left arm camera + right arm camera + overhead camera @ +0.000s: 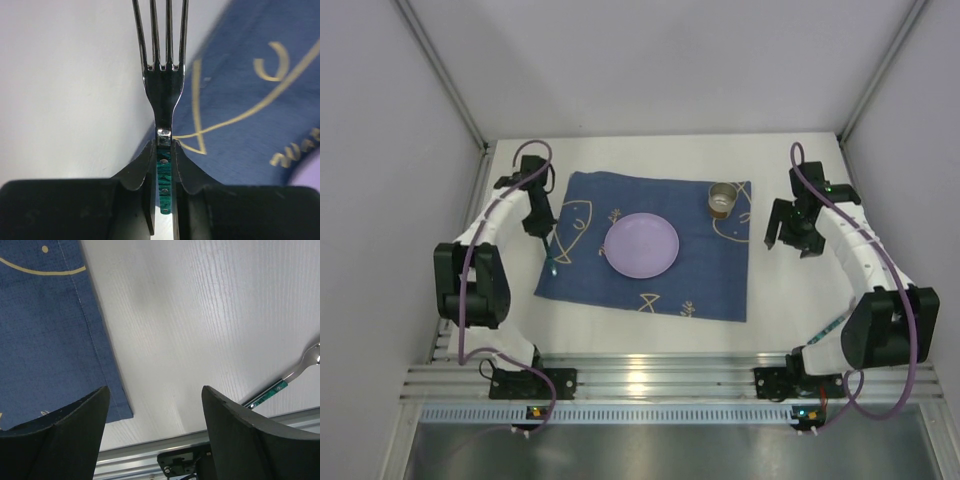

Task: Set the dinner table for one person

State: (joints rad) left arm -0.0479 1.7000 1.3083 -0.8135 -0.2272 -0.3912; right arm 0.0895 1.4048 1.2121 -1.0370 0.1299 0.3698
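My left gripper (541, 237) is shut on the green handle of a metal fork (549, 256), held over the left edge of the dark blue cloth (650, 290). In the left wrist view the fork (164, 90) sticks out from between the gripper (164, 160) jaws, tines pointing away, over the boundary between white table (65, 90) and cloth (250, 125). A purple plate (642, 246) lies at the cloth's middle. My right gripper (785, 235) is open and empty above the white dinner table (790, 290), right of the cloth; its jaws (155, 390) stand wide apart.
A small metal cup (721, 199) stands on the cloth's far right corner. A green-handled spoon (828, 330) lies on the table near the right arm's base; it also shows in the right wrist view (280, 387). White walls enclose the table on three sides.
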